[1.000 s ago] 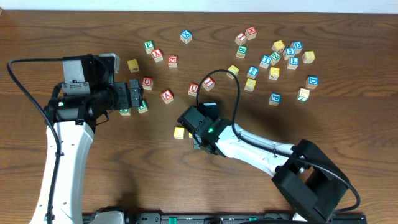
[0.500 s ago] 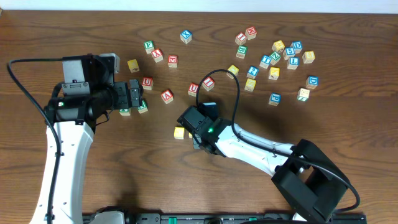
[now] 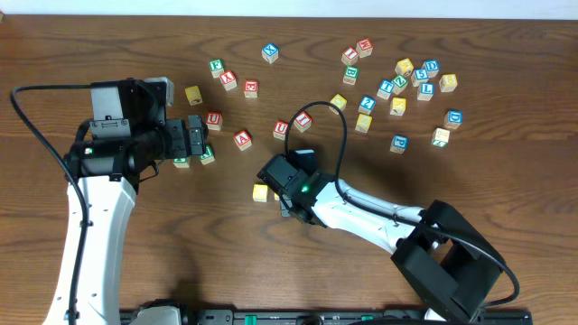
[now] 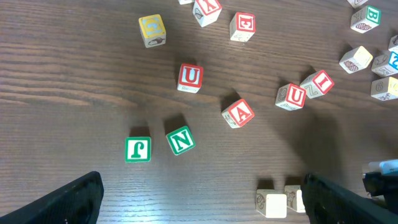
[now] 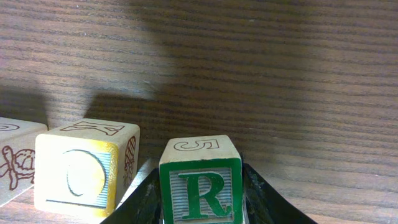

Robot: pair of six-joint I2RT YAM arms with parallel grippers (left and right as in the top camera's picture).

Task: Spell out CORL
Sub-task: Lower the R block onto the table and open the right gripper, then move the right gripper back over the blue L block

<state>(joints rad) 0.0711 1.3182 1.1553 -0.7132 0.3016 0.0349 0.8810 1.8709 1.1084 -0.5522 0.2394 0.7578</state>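
Note:
My right gripper is opening to let go of the white cube with a green R on the table, just right of the yellow-faced O cube. Another cube stands left of the O at the frame's edge; its letter is cut off. In the overhead view my right gripper sits beside a yellow cube that shows to its left. The two placed cubes also show in the left wrist view. My left gripper is open and empty. I cannot pick out the blue L cube.
Green J and N cubes lie in front of my left gripper, with red U and A cubes beyond. Several loose cubes cluster at the back right. A black cable loops over the right arm.

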